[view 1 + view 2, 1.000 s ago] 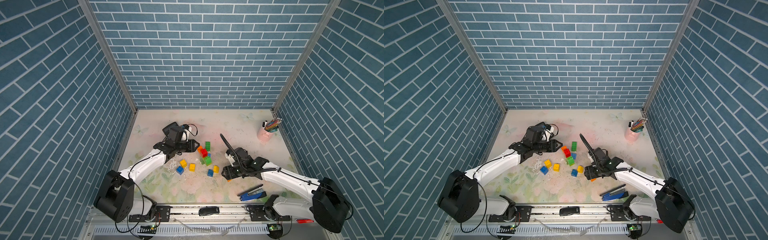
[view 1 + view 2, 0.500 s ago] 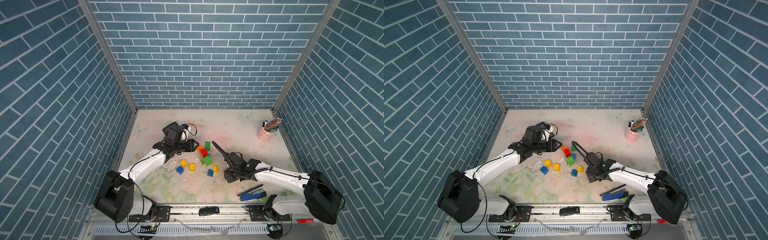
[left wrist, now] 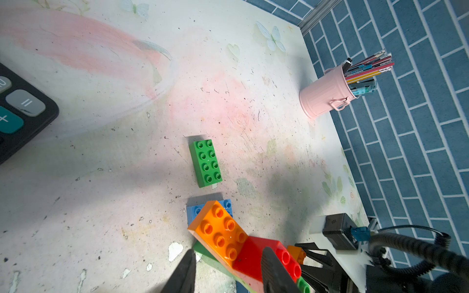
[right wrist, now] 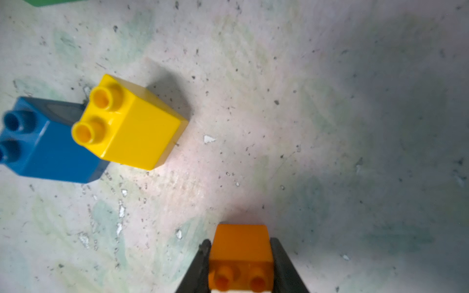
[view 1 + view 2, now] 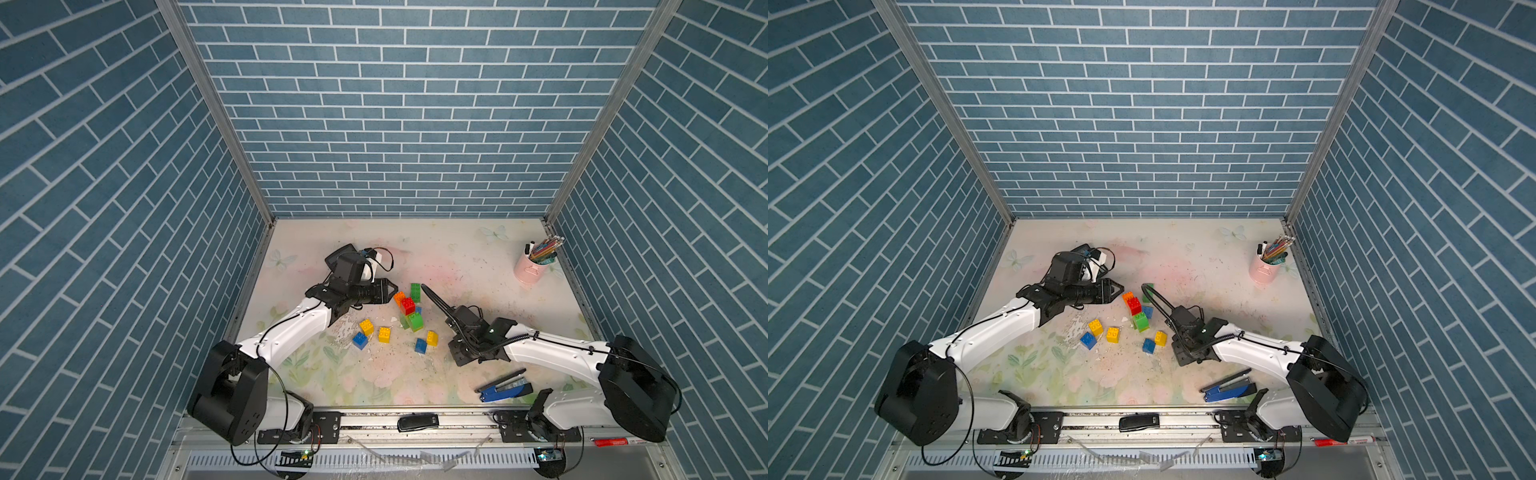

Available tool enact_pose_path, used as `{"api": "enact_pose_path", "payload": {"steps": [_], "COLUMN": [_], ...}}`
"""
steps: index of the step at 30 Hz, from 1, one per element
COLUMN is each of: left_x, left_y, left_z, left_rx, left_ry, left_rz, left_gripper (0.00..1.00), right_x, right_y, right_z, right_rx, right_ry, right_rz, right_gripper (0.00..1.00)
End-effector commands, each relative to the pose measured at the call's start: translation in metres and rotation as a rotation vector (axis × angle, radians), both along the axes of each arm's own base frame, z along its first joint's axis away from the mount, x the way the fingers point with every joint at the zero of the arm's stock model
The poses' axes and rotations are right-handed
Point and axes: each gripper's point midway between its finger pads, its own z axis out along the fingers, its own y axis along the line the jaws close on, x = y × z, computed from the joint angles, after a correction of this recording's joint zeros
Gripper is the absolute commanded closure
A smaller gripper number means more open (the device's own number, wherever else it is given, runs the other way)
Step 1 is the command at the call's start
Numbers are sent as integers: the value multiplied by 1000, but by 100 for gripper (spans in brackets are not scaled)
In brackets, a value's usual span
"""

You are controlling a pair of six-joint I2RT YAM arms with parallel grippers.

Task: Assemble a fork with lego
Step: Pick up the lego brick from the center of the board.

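In the left wrist view a tilted lego stack, an orange brick (image 3: 220, 228) on a red brick (image 3: 256, 256) with green beneath, sits just past the fingers of my left gripper (image 3: 228, 253), which is part open. In both top views that gripper (image 5: 390, 291) (image 5: 1117, 287) is near the stack (image 5: 405, 303). My right gripper (image 4: 239, 266) is shut on a small orange brick (image 4: 241, 251) low over the table. Just beyond it lie a yellow brick (image 4: 132, 126) and a blue brick (image 4: 50, 142). A green oblong brick (image 3: 206, 162) lies flat farther back.
Two more yellow bricks (image 5: 366, 326) (image 5: 385, 334) and a blue one (image 5: 360, 340) lie loose at front left. A pink cup of pens (image 5: 530, 270) stands at back right. A blue stapler (image 5: 503, 388) lies at front right. The calculator (image 3: 20, 111) sits beside my left arm.
My right gripper has turned and lowered toward the table, then shut on the small orange brick. The left arm and the stack have stayed still.
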Motion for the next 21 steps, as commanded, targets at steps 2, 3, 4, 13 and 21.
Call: {"api": "enact_pose_path", "payload": {"steps": [2,3,4,13,21], "left_x": [0,1,1,1,15], "left_y": [6,8,9,22,69], "left_z": [-5,-5,-5,-13,-5], "left_rx": [10,11,14,30,-60], "left_ry": [13,14,14,29,30], "left_rz": [1,3,3,41,184], "left_gripper": [56,56,56,56,56], "right_x": [14,16,18,6,-12], "right_y": [4,7,13,86,143], "right_z": [38,47,56,123,135], "right_rx": [59,88,130,440,416], "right_ry": [-117,-140,-160,-236,-248], "right_rz": [-16,-13,2,227,418], "right_gripper": [77,77,78,81,95]}}
